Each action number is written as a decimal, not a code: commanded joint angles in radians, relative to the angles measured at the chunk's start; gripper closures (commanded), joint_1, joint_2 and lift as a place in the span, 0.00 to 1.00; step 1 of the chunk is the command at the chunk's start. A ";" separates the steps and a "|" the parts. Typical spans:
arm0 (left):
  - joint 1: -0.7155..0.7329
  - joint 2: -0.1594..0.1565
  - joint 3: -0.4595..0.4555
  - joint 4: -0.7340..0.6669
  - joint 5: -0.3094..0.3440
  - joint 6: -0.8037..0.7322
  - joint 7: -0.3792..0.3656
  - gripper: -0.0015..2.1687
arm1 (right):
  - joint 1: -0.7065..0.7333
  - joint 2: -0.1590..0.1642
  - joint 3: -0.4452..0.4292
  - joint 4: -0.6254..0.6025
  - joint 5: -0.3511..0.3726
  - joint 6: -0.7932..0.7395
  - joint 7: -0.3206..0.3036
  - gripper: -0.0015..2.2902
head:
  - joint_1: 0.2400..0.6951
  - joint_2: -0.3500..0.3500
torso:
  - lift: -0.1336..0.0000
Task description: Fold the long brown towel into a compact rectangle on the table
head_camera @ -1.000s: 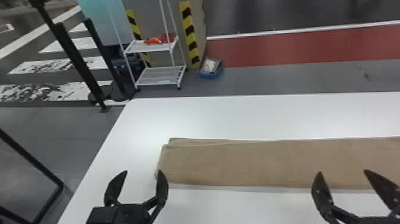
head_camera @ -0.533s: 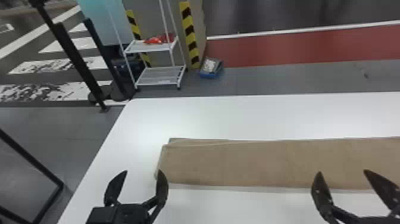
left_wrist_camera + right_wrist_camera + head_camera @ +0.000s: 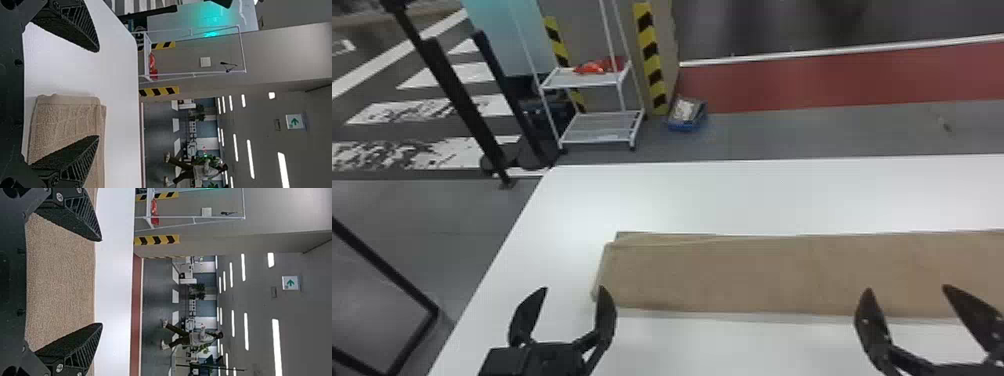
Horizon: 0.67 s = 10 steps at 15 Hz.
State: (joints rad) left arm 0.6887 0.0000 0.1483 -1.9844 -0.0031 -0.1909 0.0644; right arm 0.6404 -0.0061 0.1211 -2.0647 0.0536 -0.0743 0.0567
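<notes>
In the head view my left gripper (image 3: 575, 312) stands open at the front left, its right finger beside the near left corner of the brown towel (image 3: 757, 275). My right gripper (image 3: 907, 305) is open at the near edge of the towel, farther right. The towel lies flat as a long strip across the table, running out past the right side, with layered edges at its left end. In the left wrist view the towel's end (image 3: 66, 125) shows behind the open left gripper (image 3: 98, 94). Towel cloth (image 3: 62, 282) spans the space behind the open right gripper (image 3: 101, 282) in the right wrist view.
The white table (image 3: 732, 195) has its left edge beside my left gripper. Beyond its far edge stand a white wire shelf (image 3: 602, 125) and a blue box (image 3: 687, 115) on the floor. Dark posts (image 3: 462, 100) rise at the far left.
</notes>
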 commanded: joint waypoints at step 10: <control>-0.114 -0.003 -0.006 -0.065 0.003 0.304 -0.133 0.06 | 0.004 0.007 -0.017 0.000 -0.020 0.000 0.000 0.05 | 1.00 0.79 | 0.14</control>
State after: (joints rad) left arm 0.5994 0.0000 0.1380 -2.0358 -0.0002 0.0307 -0.0565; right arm 0.6432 -0.0061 0.1061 -2.0647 0.0402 -0.0743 0.0567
